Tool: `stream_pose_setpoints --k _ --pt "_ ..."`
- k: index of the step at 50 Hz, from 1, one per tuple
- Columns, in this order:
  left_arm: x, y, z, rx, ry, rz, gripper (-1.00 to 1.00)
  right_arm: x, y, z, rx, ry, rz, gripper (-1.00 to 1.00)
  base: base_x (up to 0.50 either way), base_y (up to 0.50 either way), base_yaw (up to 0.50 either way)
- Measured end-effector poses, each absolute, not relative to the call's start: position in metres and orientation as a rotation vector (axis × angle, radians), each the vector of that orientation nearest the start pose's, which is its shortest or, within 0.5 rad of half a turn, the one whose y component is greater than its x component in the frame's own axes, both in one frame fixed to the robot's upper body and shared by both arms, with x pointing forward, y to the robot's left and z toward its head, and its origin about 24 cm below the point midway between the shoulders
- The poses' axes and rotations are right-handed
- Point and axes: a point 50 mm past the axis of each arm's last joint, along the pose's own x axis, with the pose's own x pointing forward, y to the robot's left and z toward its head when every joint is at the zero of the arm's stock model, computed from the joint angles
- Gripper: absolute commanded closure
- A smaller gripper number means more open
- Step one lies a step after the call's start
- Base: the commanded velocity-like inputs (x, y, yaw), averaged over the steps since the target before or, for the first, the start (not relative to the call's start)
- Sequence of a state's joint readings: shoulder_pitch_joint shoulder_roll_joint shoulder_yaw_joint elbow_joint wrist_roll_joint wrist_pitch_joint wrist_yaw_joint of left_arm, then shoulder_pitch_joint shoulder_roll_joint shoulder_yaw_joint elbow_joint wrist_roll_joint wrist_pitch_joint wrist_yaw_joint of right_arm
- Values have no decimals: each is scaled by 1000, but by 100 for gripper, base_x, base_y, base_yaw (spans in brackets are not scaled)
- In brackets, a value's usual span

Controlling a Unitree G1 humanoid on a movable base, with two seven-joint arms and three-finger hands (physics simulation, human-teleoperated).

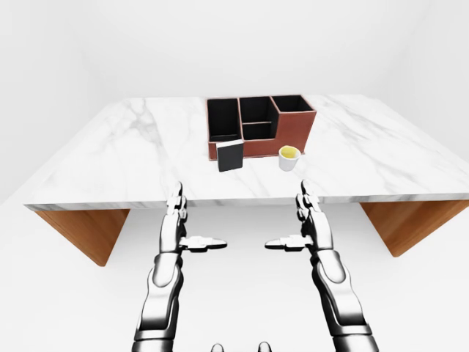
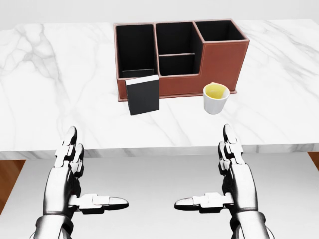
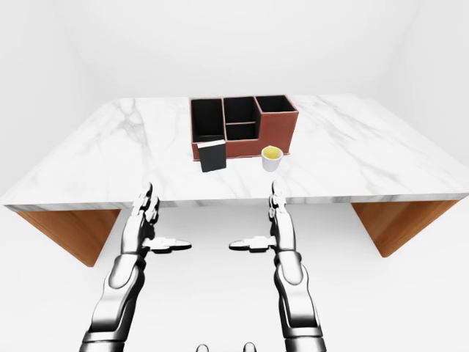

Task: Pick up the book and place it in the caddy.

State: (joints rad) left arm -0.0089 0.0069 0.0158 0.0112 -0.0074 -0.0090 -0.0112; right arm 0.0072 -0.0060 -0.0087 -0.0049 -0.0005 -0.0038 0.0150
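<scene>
A small black book (image 2: 143,94) stands upright on the marble table (image 2: 60,99), leaning against the near wall of a brown caddy (image 2: 219,62) with several black compartments. My left hand (image 2: 82,181) and right hand (image 2: 219,181) are both open and empty. They hover below the table's near edge, palms facing each other, thumbs pointing inward. Both hands are well short of the book, which sits above and between them in the head view.
A white cup (image 2: 216,97) with yellow contents stands just right of the book, in front of the caddy's tall right-hand section. The table rests on wooden supports (image 1: 84,231) at both ends. White floor and walls surround it.
</scene>
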Motion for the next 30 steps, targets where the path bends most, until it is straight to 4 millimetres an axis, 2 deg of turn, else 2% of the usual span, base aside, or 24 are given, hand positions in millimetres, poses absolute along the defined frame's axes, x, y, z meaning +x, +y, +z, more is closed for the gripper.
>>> stream_pose_setpoints --k 30 --pt "262 160 38 15 -13 19 -100 247 -155 44 -40 -16 25 -100 0 0 0"
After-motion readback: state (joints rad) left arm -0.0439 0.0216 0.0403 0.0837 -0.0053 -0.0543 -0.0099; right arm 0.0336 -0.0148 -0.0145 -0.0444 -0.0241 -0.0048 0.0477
